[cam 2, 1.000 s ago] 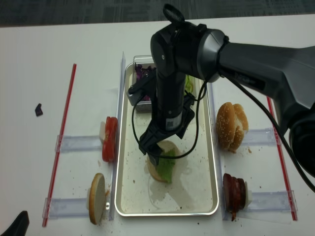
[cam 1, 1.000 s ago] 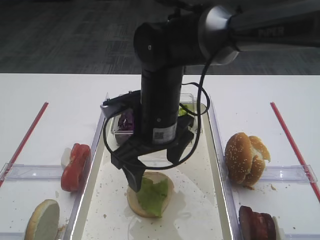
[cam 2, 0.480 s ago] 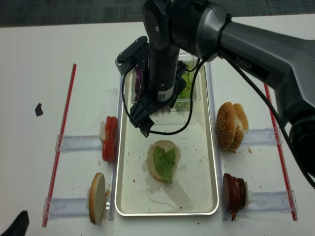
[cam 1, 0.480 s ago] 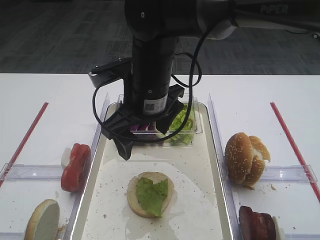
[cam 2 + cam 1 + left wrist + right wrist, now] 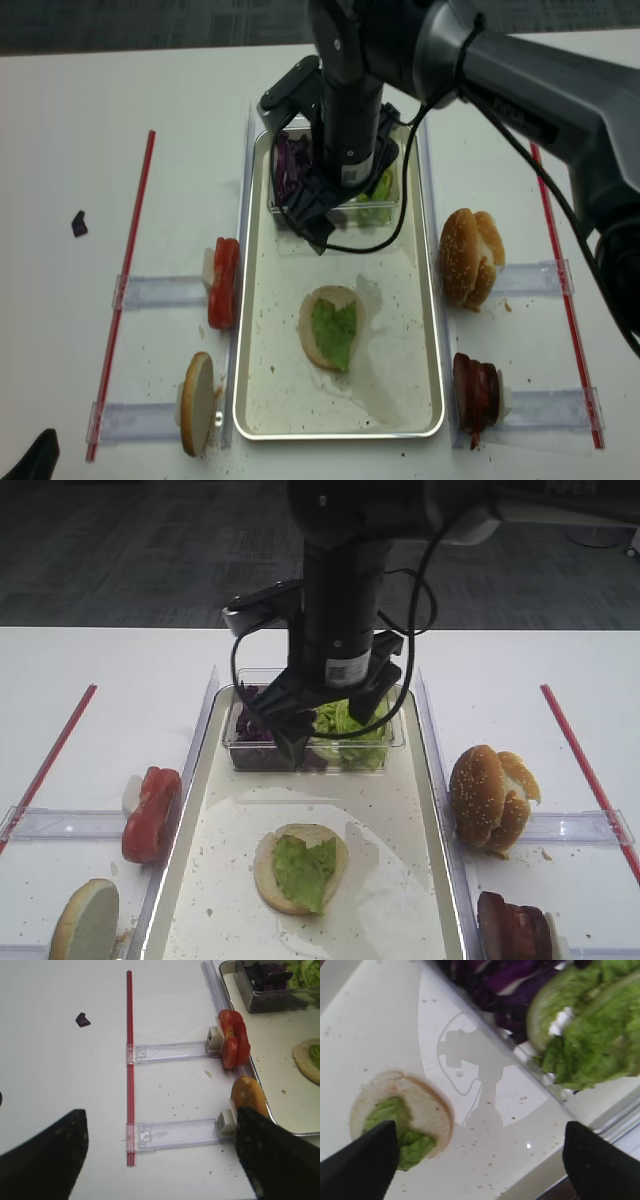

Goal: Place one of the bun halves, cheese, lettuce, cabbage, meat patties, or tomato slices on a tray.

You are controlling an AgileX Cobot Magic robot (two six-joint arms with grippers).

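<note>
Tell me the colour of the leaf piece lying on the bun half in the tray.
Light green: the lettuce on the pale bun half, clearest in the exterior high view.

Nothing readable here: a small white sticker [image 5: 346, 667] sits on the wrist just above the right gripper [image 5: 325, 730], its print too blurred.

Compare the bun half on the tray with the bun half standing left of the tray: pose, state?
The bun half on the tray lies flat, cut face up, inside the tray; the bun half left of the tray stands on edge on the table. The first carries the lettuce; the second is bare. Both are round, with a pale cut face.
</note>
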